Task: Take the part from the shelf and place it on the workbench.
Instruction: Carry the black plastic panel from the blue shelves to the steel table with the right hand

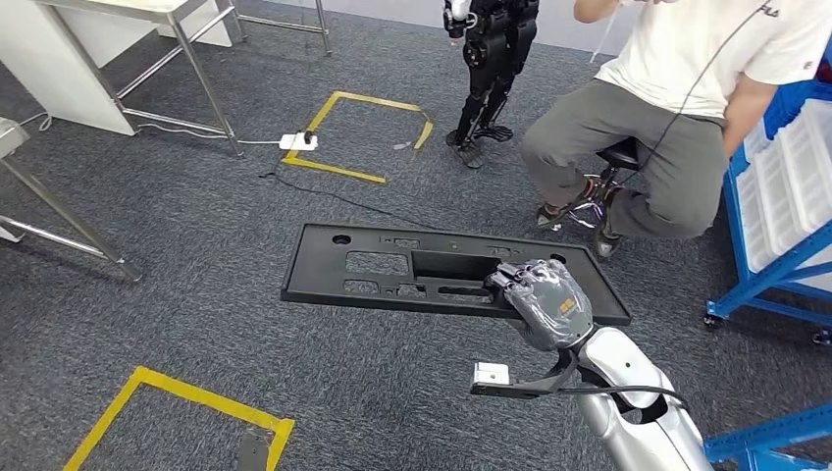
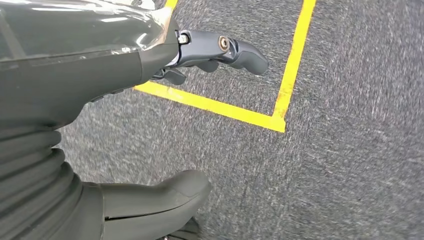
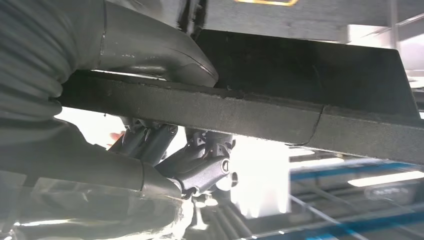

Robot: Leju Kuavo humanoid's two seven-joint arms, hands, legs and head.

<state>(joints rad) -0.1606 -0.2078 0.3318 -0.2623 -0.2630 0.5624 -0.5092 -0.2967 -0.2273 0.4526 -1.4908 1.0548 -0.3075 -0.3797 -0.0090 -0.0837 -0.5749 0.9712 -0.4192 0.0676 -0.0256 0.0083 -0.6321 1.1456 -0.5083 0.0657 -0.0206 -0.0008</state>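
Part: a long black panel point(image 1: 392, 265) with cut-outs is held level above the grey floor point(image 1: 196, 294), carried at its near edge towards its right end.
Right hand: the right hand point(image 1: 543, 299) is closed on the part; in the right wrist view the thumb point(image 3: 155, 52) lies on one face of the edge and the darker fingers point(image 3: 200, 165) are curled under the other face.
Left hand: the left hand point(image 2: 165, 100) hangs over the floor beside a yellow tape line point(image 2: 220, 107); nothing is held in it, and the fingers point(image 2: 235, 50) are stretched out, not clenched.
Step in hand: it is judged that the part is being carried from the shelf to the workbench.
How to do it well: the grip is far from the middle, so the long free end is likely to pull downward; the wrist should be kept steady and the panel level. Turns should be made slowly, because the far end sweeps a wide path near the seated person point(image 1: 677, 118) and the blue rack point(image 1: 785, 196).
Placing: the part should be lowered flat, and the grip opened only when the panel is supported.
Hard to make out: the steel table point(image 1: 167, 59) at upper left may be the workbench, but its tabletop is cut off by the frame. The shelf cannot be identified with certainty. How firmly the fingers press cannot be told.
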